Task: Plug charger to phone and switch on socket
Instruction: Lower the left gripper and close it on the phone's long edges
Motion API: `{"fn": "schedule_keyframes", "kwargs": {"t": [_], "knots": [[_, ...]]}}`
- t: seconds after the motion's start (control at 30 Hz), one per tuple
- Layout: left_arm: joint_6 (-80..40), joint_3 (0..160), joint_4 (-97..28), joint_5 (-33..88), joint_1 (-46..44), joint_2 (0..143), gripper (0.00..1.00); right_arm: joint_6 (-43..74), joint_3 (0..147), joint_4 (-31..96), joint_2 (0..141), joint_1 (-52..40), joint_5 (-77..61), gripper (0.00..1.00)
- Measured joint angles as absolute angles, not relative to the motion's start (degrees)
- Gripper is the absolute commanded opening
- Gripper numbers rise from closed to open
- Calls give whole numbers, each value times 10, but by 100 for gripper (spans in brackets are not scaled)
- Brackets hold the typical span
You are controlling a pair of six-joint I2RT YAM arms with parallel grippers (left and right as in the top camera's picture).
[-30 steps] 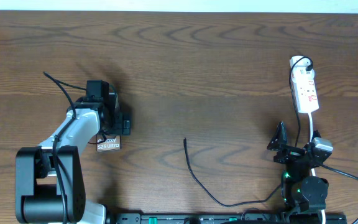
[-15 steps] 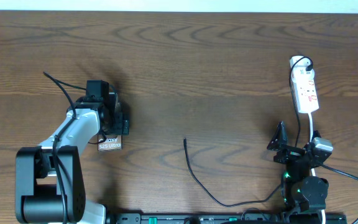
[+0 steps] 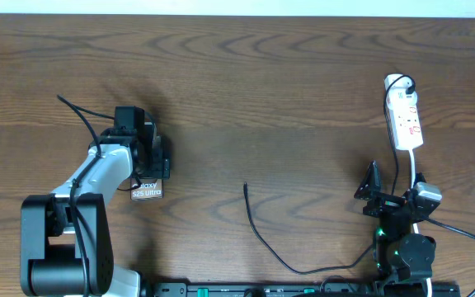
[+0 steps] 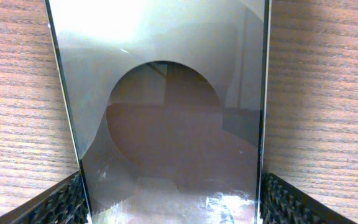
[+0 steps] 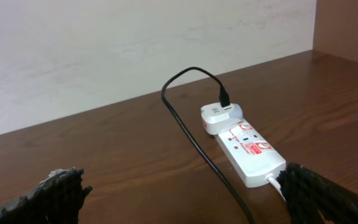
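phone (image 3: 147, 191) is on the left side of the table (image 3: 287, 74), at the tip of the left gripper (image 3: 152, 173). Its white lettered label end points to the near edge, and the rest is under the gripper in the overhead view. Left wrist cam: phone (image 4: 166, 124) fills the centre, its glossy face reflecting the room, with the textured fingers (image 4: 55, 202) tight against both long edges. So the left gripper is pinching the phone across its width. The phone is flat on the wood.

charger (image 3: 258, 235): thin black cable, plug tip (image 3: 246, 186) lying loose on the table at centre-near, well apart from the phone and to its right. From the tip it runs toward the near edge, then curves right to the base of the right arm. Nothing is touching the tip.

socket (image 3: 405, 120): white strip at far right, long axis running near-far, red switch marks on top. White adapter (image 5: 219, 117) sits at its far end with a black lead looping out of it. White cord (image 3: 416, 177) leaves the near end toward the right arm.

right gripper (image 3: 369, 186) sits near of the socket, apart from it. Right wrist cam shows its fingers (image 5: 61, 193) spread wide with nothing between them, and the socket (image 5: 247, 149) ahead.
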State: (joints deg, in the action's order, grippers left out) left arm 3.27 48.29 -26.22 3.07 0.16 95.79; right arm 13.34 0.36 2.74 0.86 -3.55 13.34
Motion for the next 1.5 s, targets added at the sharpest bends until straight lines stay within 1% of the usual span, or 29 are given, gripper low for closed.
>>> {"fn": "schedule_keyframes", "kwargs": {"t": [0.37, 0.6, 0.73, 1.5], "knots": [[33, 483, -264, 31, 2, 958, 82, 133, 4, 27, 9, -36, 133, 99], [33, 483, -265, 31, 2, 958, 81, 133, 4, 27, 9, -36, 133, 99], [33, 483, -265, 31, 2, 958, 78, 133, 4, 27, 9, -36, 133, 99], [33, 483, -265, 31, 2, 958, 76, 133, 4, 27, 9, -36, 133, 99]]}}
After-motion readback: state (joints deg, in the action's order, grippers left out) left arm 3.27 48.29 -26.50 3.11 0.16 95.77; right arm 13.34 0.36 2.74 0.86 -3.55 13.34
